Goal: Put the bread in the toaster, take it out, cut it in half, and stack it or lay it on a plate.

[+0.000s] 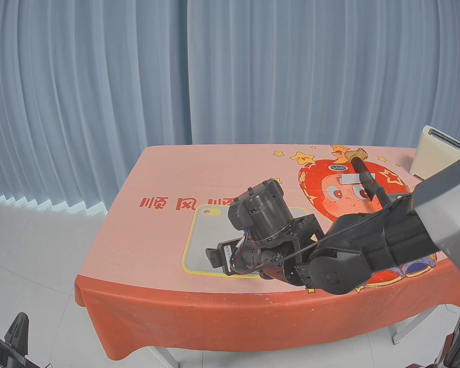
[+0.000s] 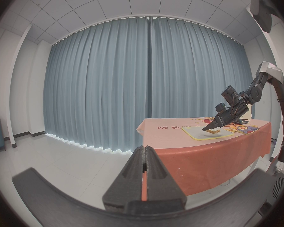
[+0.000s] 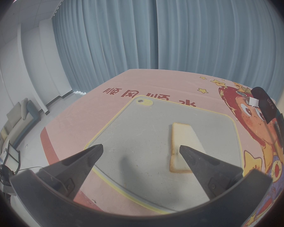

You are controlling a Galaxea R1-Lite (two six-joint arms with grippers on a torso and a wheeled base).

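Note:
A half slice of pale bread (image 3: 183, 147) lies flat on the grey, yellow-rimmed cutting board (image 3: 139, 133). My right gripper (image 3: 140, 150) hovers just above the board with its jaws wide open; one finger (image 3: 208, 171) overlaps the near end of the bread, the other stands off to the side over bare board. In the head view the right arm covers the board's (image 1: 202, 236) right half, gripper (image 1: 217, 256) pointing left. From the left wrist view, the bread (image 2: 214, 131) sits right under that gripper's tip. My left gripper (image 2: 144, 150) is shut and hangs low beside the table, off to its left (image 1: 16, 330).
A cream toaster (image 1: 437, 152) stands at the table's back right corner. A black knife (image 1: 365, 180) with a white label rests behind the board on the cartoon print, also visible from the right wrist, knife (image 3: 265, 106). The orange cloth hangs over the table's front edge (image 1: 271, 313).

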